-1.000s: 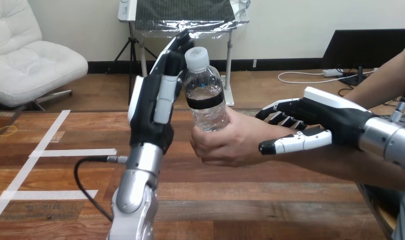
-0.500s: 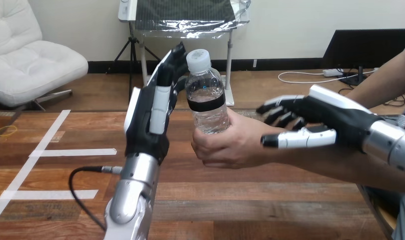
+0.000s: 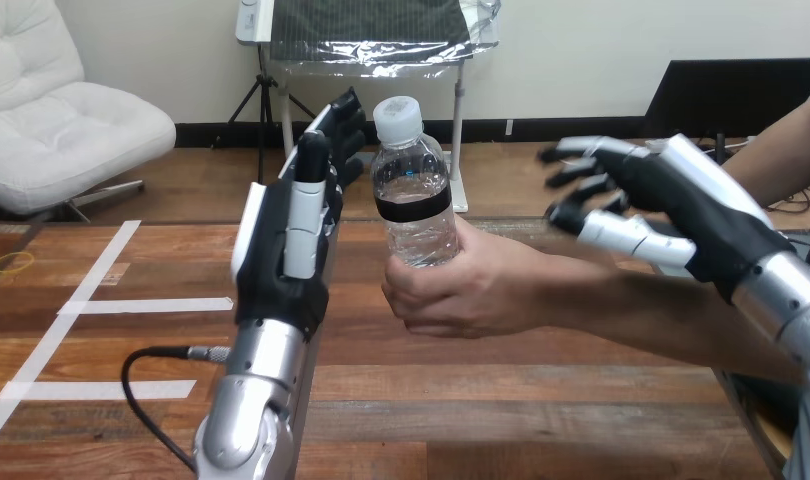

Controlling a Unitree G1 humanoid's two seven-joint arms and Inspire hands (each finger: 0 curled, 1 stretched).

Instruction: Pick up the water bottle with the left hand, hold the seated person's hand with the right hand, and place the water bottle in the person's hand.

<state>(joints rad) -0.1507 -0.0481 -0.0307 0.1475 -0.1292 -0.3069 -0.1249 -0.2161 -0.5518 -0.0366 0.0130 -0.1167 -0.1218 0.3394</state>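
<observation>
Over the wooden table (image 3: 501,410), midway between near and far edges: water bottle (image 3: 413,200) upright in the person's hand (image 3: 471,290). Narrow gap leftward to left hand (image 3: 286,240), fingers straight, empty. Right hand (image 3: 671,205) above the person's forearm (image 3: 631,320), fingers loosely spread, empty.

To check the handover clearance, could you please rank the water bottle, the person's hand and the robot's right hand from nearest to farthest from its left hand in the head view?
1. The water bottle: just right of the left hand, beside its fingers.
2. The person's hand: lower right, gripping the bottle's lower part.
3. The right hand: far right, above the person's forearm.
</observation>
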